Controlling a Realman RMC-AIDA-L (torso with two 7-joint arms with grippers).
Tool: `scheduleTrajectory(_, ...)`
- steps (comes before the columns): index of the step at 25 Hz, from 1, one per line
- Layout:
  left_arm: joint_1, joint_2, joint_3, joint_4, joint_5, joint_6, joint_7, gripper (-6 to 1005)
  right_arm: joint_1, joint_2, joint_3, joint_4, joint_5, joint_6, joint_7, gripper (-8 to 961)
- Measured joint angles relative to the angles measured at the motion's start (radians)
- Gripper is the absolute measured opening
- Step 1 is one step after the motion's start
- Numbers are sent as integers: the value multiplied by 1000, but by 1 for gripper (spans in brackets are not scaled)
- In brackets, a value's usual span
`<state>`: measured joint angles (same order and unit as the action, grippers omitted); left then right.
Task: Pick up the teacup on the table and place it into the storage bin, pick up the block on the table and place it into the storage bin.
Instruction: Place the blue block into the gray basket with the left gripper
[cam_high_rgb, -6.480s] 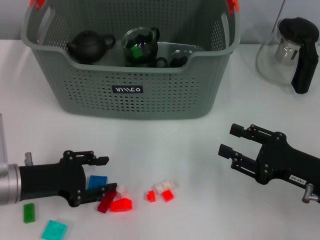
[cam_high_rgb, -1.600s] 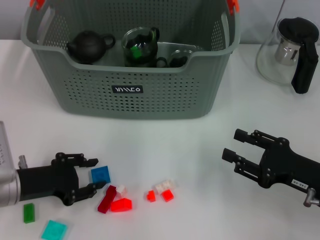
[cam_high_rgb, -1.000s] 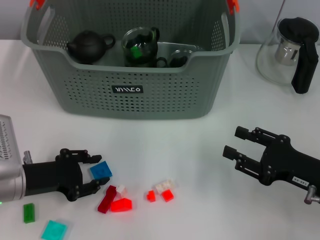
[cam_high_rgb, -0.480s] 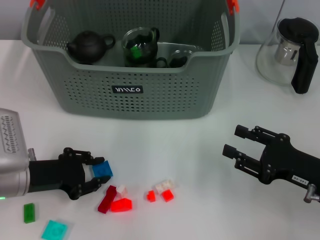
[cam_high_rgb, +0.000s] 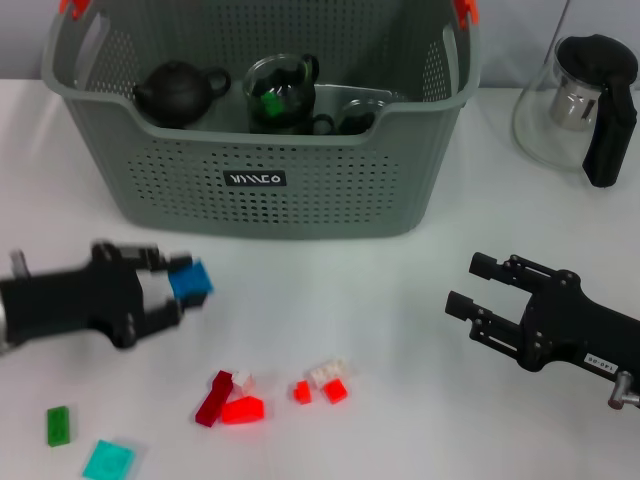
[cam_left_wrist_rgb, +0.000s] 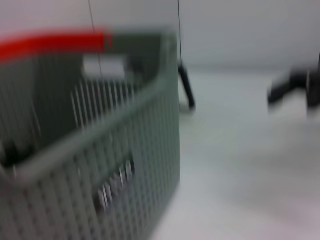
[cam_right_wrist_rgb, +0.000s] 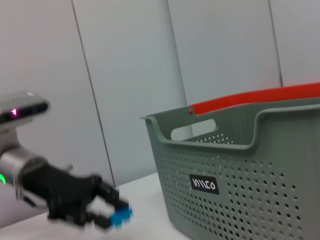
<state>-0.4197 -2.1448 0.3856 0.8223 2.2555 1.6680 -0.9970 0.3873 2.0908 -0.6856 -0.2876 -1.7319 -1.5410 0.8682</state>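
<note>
My left gripper is shut on a blue block and holds it above the table, in front of the storage bin's left half. The right wrist view shows the same gripper with the blue block and the grey-green perforated bin with its orange handle. The bin also fills the left half of the left wrist view. Inside the bin lie a black teapot, a glass teacup holding a green block, and a small cup. My right gripper is open and empty over the table at the right.
Loose red, dark red and white blocks lie on the table in front of me. A green block and a teal block lie at the front left. A glass pitcher with a black handle stands at the back right.
My left gripper closed on the blue block, lifted it off the table and moved it up and back toward the bin. The right arm has not moved.
</note>
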Motion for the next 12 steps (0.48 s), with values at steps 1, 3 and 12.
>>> scheduleTrajectory(1,-7,9,-14,10,-22,46,-28,415,0,0,0,0,0,0,0,639)
scheduleTrajectory(3,-28,25,-44,21,-82,136,-76,420,0,0,0,1,0,-1,0,639)
scheduleTrajectory(12,-176,37,-107,110,-464,195,-409,442,4,1,-1,4,-3,-7,0,639)
